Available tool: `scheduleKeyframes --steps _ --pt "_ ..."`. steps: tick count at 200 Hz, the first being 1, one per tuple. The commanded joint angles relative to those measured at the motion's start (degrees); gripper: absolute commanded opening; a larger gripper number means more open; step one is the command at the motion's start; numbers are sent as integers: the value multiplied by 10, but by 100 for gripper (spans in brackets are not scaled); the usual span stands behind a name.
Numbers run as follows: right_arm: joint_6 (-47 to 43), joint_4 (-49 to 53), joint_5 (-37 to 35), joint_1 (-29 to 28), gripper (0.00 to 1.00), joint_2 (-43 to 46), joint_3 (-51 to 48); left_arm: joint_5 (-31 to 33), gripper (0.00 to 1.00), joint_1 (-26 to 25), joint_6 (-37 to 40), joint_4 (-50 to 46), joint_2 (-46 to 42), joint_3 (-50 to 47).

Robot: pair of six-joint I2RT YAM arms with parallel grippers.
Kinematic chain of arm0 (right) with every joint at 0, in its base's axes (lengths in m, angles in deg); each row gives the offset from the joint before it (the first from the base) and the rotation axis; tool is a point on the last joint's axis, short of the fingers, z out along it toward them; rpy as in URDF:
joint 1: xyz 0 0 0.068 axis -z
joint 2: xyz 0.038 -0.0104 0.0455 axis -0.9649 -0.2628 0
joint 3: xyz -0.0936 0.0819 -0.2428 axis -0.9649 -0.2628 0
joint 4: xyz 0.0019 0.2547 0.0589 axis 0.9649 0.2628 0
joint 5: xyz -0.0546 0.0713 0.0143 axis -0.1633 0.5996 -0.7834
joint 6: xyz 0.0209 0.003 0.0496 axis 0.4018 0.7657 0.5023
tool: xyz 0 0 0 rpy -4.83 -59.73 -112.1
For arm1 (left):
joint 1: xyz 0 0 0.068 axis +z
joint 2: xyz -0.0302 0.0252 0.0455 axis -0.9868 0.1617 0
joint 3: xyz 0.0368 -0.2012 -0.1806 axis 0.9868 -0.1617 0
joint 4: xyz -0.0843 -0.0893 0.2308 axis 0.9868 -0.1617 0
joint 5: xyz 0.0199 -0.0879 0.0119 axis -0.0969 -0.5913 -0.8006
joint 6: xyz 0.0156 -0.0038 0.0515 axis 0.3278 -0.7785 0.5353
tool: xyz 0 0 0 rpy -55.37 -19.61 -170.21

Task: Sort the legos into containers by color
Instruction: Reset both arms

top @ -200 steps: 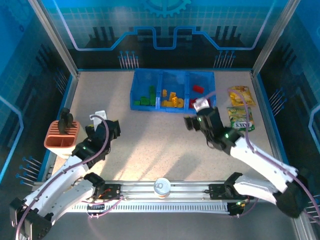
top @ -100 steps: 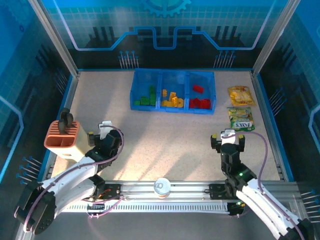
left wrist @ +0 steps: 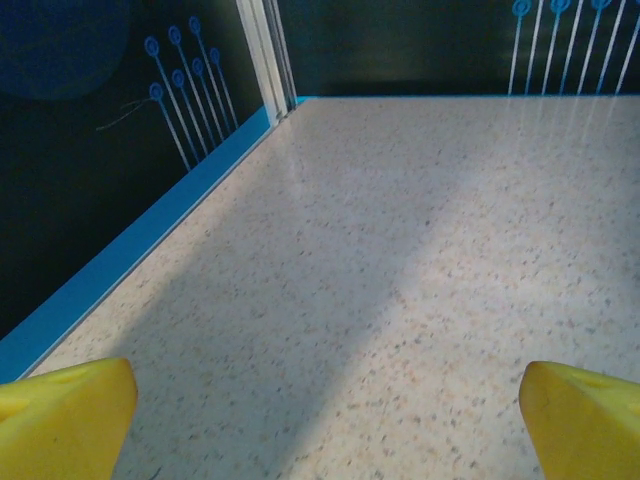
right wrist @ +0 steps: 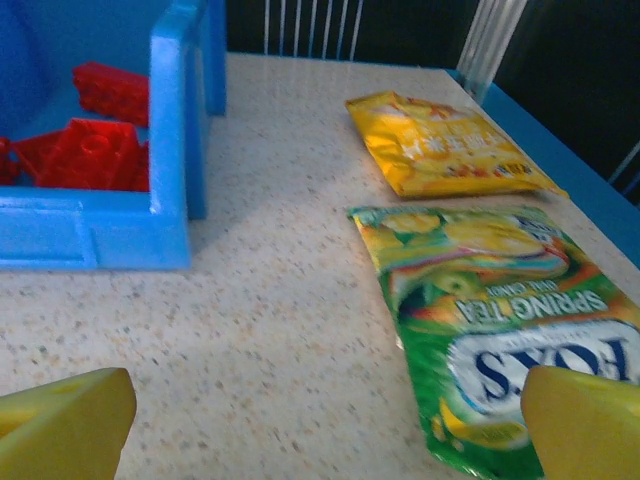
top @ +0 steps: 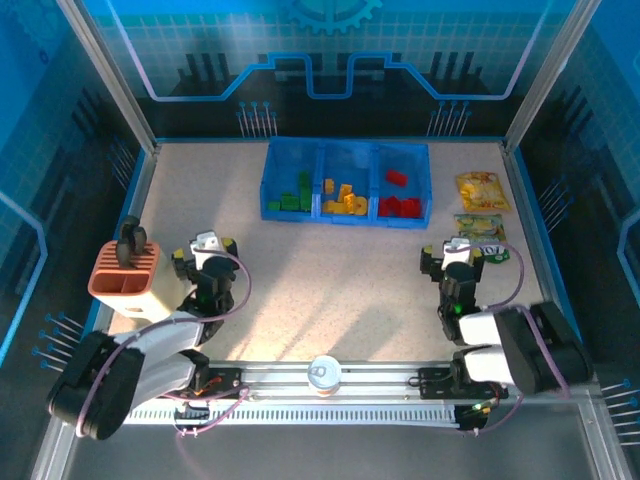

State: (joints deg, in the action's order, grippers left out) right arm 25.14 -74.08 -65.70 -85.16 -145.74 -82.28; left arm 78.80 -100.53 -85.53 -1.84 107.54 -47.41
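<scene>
From above, the bricks are too small to count, and the right hand covers part of the green packet. The right wrist view cuts off the tray at its left edge and the packet at the right.

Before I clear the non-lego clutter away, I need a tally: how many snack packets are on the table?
2. The yellow packet lies right of the blue tray; the green packet lies just in front of it. The folded right arm could hide more.

Green, yellow and red legos, blue tray, speckled beige table
</scene>
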Motion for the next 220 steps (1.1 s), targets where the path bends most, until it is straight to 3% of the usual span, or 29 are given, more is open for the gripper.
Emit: scheduleKeyframes --steps 1,34,58,97,140,170,186,220 --pt "-24 -180 27 10 100 -72 33 -37 99 11 35 168 54 -9" --pt "-54 -184 51 -13 100 -80 32 -53 99 17 62 389 177 -30" --pt "-65 -186 68 -17 100 -84 30 -77 99 17 86 384 188 -15" --pt "-111 -187 113 -39 100 -123 44 -106 99 18 58 390 158 -51" --pt "-104 -186 108 -30 100 -133 57 -119 99 37 69 390 177 -33" --pt "-104 -186 106 -29 100 -134 60 -207 99 95 51 382 247 8" --pt "-104 -186 106 -29 100 -134 60 -216 99 95 45 346 233 14" --pt "-103 -186 106 -29 100 -134 58 -279 99 97 60 390 252 -6"
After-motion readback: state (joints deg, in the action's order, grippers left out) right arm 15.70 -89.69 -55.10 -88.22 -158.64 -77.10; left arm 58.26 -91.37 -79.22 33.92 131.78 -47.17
